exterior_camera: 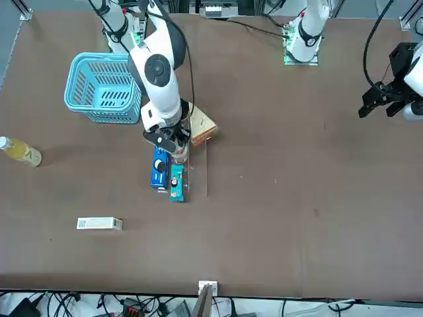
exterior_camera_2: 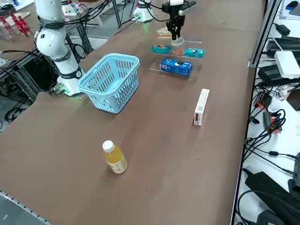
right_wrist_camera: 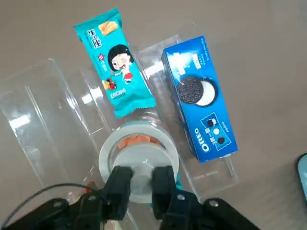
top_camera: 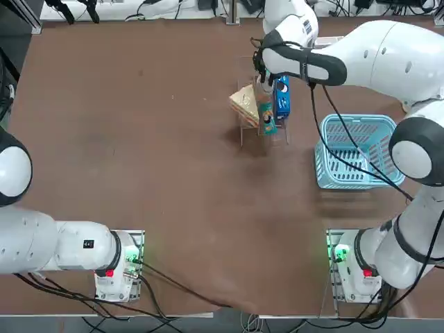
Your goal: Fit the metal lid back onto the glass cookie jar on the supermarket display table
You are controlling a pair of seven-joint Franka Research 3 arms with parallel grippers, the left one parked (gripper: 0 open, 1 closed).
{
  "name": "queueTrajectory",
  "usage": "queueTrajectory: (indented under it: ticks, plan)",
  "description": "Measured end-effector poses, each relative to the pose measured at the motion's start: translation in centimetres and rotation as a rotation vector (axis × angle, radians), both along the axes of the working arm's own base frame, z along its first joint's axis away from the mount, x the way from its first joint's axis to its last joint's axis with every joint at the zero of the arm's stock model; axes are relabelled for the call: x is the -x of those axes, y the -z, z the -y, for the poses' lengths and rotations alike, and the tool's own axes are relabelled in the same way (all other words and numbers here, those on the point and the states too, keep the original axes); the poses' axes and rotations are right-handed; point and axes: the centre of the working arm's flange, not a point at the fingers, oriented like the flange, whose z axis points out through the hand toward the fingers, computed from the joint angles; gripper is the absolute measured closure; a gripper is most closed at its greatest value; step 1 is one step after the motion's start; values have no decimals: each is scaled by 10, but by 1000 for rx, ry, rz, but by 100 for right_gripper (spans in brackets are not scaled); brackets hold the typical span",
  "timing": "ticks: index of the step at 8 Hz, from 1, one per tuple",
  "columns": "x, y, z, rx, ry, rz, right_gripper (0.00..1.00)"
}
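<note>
The matte brown tabletop, your broad surface (top_camera: 173,208), carried a light-blue plastic lattice basket (exterior_camera_2: 110,82) near the right arm's base. In the right side view, you had a bottle of yellow liquid with a white cap (exterior_camera_2: 115,157) and a small white carton (exterior_camera_2: 201,107) lying well apart from each other. Your right gripper (right_wrist_camera: 144,181) was over the clear plastic stand (right_wrist_camera: 48,120), clenched on the round, silvery-grey metal lid (right_wrist_camera: 144,157). You had that lid at the mouth of the clear glass cookie jar with a pale round rim (right_wrist_camera: 106,155); its disc overlapped the opening, with orange contents visible beside it. You could see a teal snack packet with a cartoon girl (right_wrist_camera: 115,62) and a blue Oreo box (right_wrist_camera: 199,100) near the jar, on the stand.
</note>
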Motion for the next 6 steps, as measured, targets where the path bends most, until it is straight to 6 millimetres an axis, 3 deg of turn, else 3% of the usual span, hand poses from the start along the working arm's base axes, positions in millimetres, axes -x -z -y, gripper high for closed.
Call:
queueTrajectory:
  ticks: [6]
  plan:
    - [3, 3, -6, 2, -9, -2, 72]
